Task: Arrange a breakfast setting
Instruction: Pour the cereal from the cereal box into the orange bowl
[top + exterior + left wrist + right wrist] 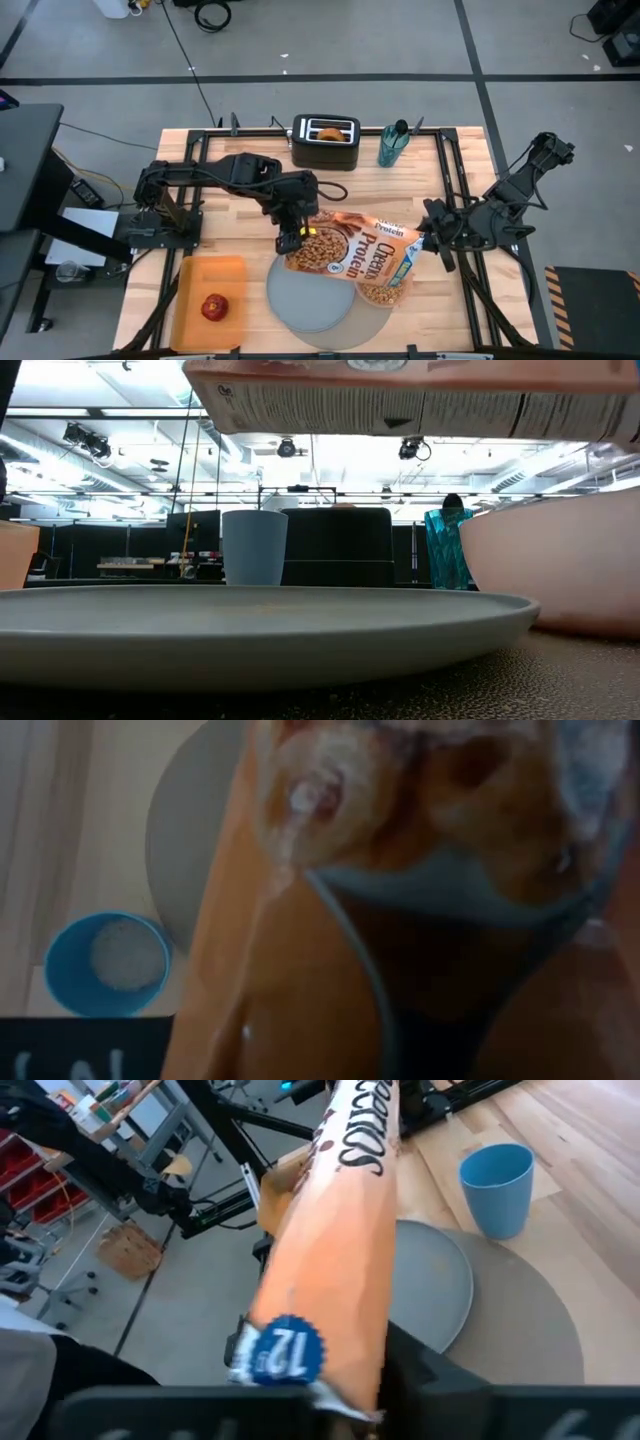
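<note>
Cereal box (352, 252) gripped at both ends by left end effector (291, 240) and right end effector (424, 243), held tilted above plate (310, 297) on mat (375, 322), probably to pour.

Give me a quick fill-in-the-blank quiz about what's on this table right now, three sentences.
1. The red apple lies on the orange ____.
2. The bagel half sits in the black ____.
3. The left end effector and right end effector hold a ____ box between them.
Missing words: tray; toaster; cereal.
</note>
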Controlling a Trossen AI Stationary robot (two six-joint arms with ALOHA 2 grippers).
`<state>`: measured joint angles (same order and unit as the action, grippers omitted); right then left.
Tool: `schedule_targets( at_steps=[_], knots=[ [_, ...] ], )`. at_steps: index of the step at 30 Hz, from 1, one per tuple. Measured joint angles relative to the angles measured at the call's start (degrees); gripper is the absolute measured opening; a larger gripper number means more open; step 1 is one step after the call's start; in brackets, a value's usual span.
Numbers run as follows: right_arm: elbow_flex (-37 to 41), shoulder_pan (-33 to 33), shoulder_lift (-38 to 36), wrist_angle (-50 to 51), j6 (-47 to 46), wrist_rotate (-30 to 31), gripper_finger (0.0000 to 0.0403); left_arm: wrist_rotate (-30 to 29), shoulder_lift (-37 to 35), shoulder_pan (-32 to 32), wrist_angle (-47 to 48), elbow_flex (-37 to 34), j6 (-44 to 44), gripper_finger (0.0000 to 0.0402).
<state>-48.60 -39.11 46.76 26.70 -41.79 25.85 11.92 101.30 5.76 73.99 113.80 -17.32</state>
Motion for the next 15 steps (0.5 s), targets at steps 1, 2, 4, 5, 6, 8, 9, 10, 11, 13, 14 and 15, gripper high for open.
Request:
schedule_targets(
  at_steps=[1, 2, 4, 5, 6, 8, 9, 10, 11, 13, 14, 15],
  knots=[
    [-0.01, -0.01, 0.04, -0.01, 0.04, -0.19, 0.0017, 0.00, 0.00, 0.10, 0.00, 0.00, -0.02, 0.0183],
    [-0.02, 0.00, 0.07, 0.00, 0.20, -0.28, 0.0011, -0.02, 0.00, 0.22, 0.10, 0.00, -0.03, 0.0183],
    [-0.02, 0.00, 0.09, -0.02, 0.01, -0.56, 0.0012, 0.00, 0.00, 0.29, 0.10, 0.00, 0.00, 0.0184],
    [-0.02, 0.00, 0.09, -0.09, 0.01, -0.72, 0.0011, 0.00, 0.00, 0.32, 0.08, 0.00, 0.00, 0.0188],
    [-0.04, 0.02, 0.09, -0.07, 0.03, -1.01, 0.0009, 0.00, 0.00, 0.39, 0.09, 0.00, -0.02, 0.0193],
    [-0.06, 0.36, 0.09, -0.11, 0.33, -1.76, 0.0007, 0.01, 0.02, 0.54, 0.28, 0.00, -0.19, 0.0211],
    [-0.07, 0.60, 0.09, -0.12, 0.47, -2.15, 0.0007, -0.01, 0.02, 0.57, 0.32, 0.00, -0.24, 0.0221],
    [-0.07, 0.93, 0.09, -0.11, 0.59, -2.70, 0.0007, -0.02, 0.07, 0.57, 0.29, 0.00, -0.26, 0.0232],
    [-0.07, 1.27, 0.09, -0.08, 0.80, -3.25, 0.0007, -0.03, 0.07, 0.56, 0.28, 0.00, -0.27, 0.0243],
    [-0.07, 2.15, 0.11, 0.22, 1.31, -4.78, 0.0006, -0.04, 0.07, 0.53, 0.20, 0.00, -0.39, 0.0263],
    [-0.07, 2.58, 0.11, 0.57, 1.54, -5.38, 0.0005, -0.04, 0.07, 0.53, 0.21, 0.00, -0.40, 0.0271],
    [-0.07, 3.03, 0.11, 0.88, 1.74, -6.00, 0.0005, -0.04, 0.07, 0.53, 0.19, 0.00, -0.43, 0.0277]
  ],
)
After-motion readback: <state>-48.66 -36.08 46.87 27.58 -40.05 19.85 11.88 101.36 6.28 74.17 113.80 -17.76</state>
